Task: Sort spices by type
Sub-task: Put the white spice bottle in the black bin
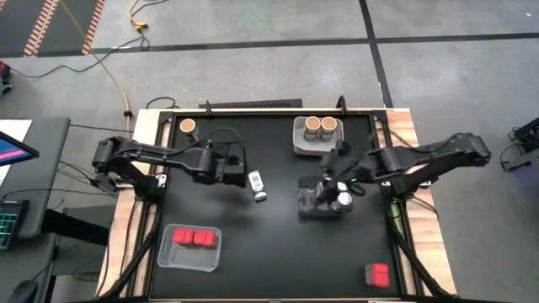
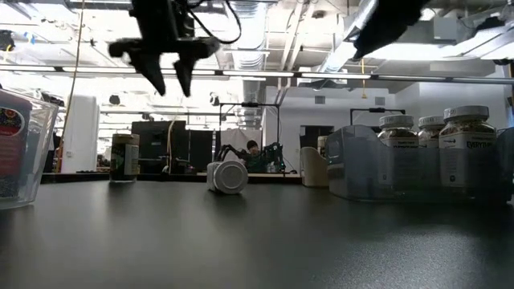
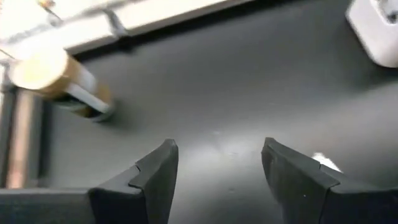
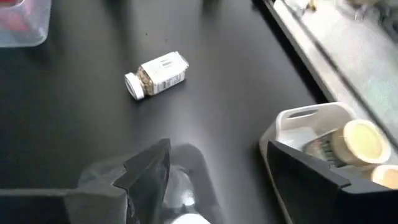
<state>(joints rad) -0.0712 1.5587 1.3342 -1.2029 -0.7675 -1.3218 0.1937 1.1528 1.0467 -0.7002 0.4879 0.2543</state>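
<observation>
**Operator:** My left gripper has its fingers apart with nothing between them. It hangs above the mat, with the tipped white-lidded jar lying on its side just past it, toward the middle of the table. My right gripper is open too and empty, over the clear tray that holds the white-lidded jars.

**Assistant:** Which step do you take that for?

**Operator:** I judge it to be fetching the tipped jar with the left arm. I'd come down with the fingers across its round side, not lid to base, and close slowly, since I expect it to roll on the smooth mat.

**Assistant:** And the count?

**Operator:** From above: two red boxes in the near-left tray and one red box loose at the near-right corner. Two cork-topped jars sit in the white tray at the far edge, and one cork-topped jar stands alone far left. White-lidded: the tipped one, plus those under my right arm. The low view shows three there.
</observation>
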